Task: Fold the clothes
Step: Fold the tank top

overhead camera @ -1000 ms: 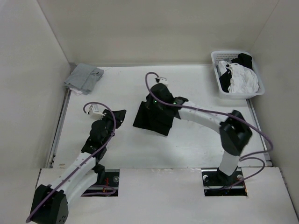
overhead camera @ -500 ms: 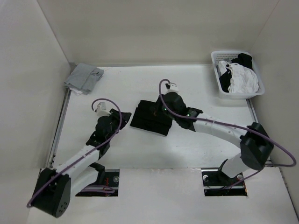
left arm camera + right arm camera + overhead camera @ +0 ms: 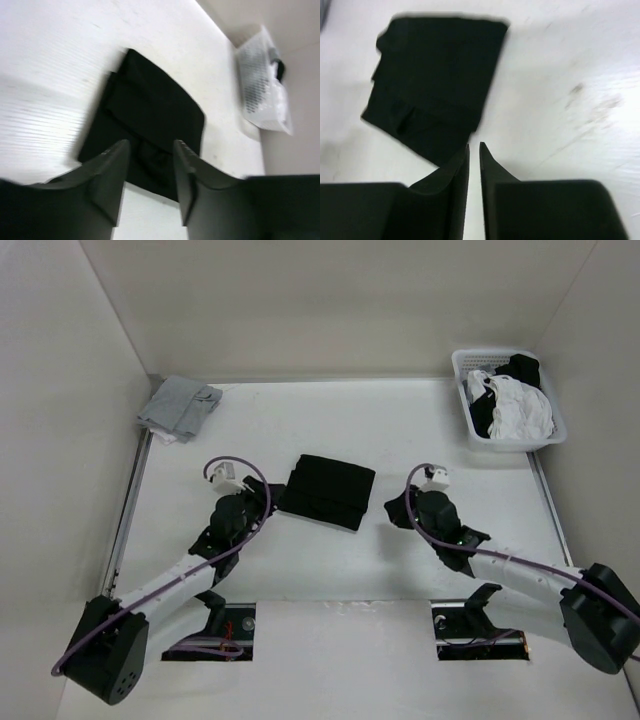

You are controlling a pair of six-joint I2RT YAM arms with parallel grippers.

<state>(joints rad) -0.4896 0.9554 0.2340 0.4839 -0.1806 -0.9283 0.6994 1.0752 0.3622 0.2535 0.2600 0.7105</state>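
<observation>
Clothes (image 3: 329, 491): one black garment, folded into a rectangle, lies mid-table between two grippers. Left gripper (image 3: 149, 150) stands parted and empty beside it; right gripper (image 3: 474, 148) nearly closed, holding nothing. One basket (image 3: 470, 425).

The black clothes (image 3: 328, 491) lie folded in a flat rectangle mid-table.

folded black clothes (image 3: 327, 491) sitting mid-table with bare white table (image 3: 420, 430) all round, left gripper (image 3: 262, 502) right at its left edge, right gripper (image 3: 396, 508) just off its right, grey cloth bundle (image 3: 180, 407) far-left corner, laundry basket (image 3: 506, 398) far-right corner
</observation>
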